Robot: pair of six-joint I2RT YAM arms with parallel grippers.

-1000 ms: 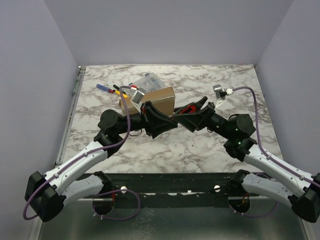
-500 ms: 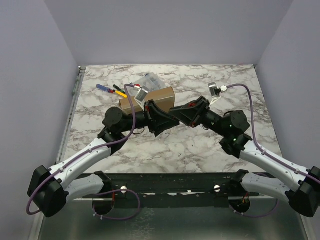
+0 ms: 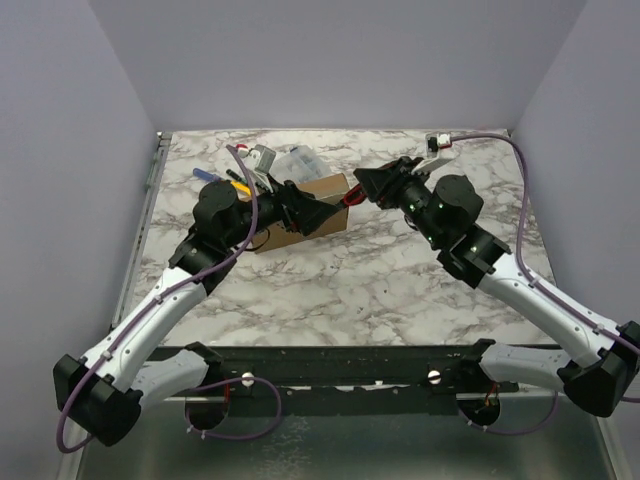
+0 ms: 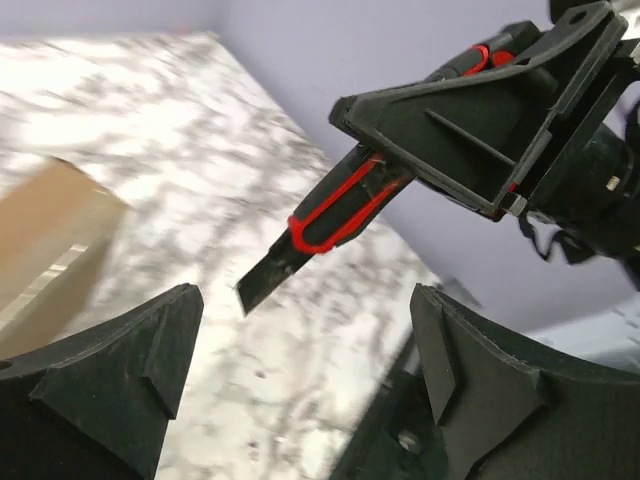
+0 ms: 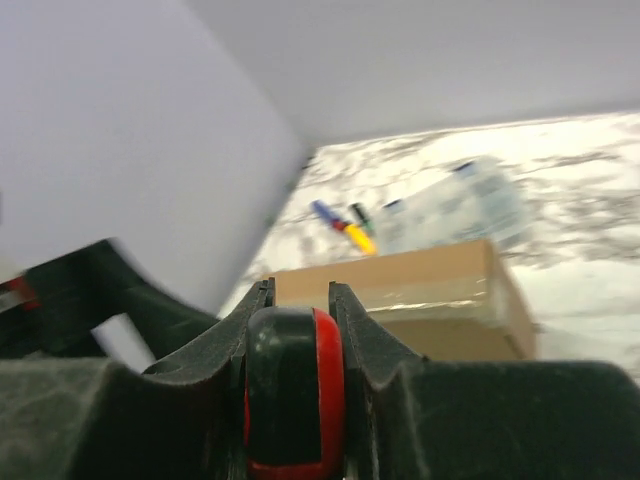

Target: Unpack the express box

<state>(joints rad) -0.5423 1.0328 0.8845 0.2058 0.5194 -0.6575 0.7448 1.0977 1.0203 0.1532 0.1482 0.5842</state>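
Observation:
The express box [image 3: 331, 186] is brown cardboard with clear tape. It lies left of centre on the marble table and also shows in the left wrist view [image 4: 48, 238] and the right wrist view [image 5: 405, 272]. My right gripper [image 3: 373, 186] is shut on a black and red utility knife [image 5: 296, 388]. The knife's blade end [image 4: 338, 212] points down toward the box from the right. My left gripper [image 3: 325, 212] hovers over the box's right part. Its fingers [image 4: 120, 360] are spread wide with nothing between them, just below the blade.
A clear plastic compartment case [image 3: 296, 162] sits right behind the box. Several coloured screwdrivers [image 3: 224, 180] lie to its left. The table's left edge has a metal rail [image 3: 150, 175]. Purple walls close in on three sides.
The right gripper closed on the knife and carried it back. The left gripper let go, opened wide and drew back to the left over the box.

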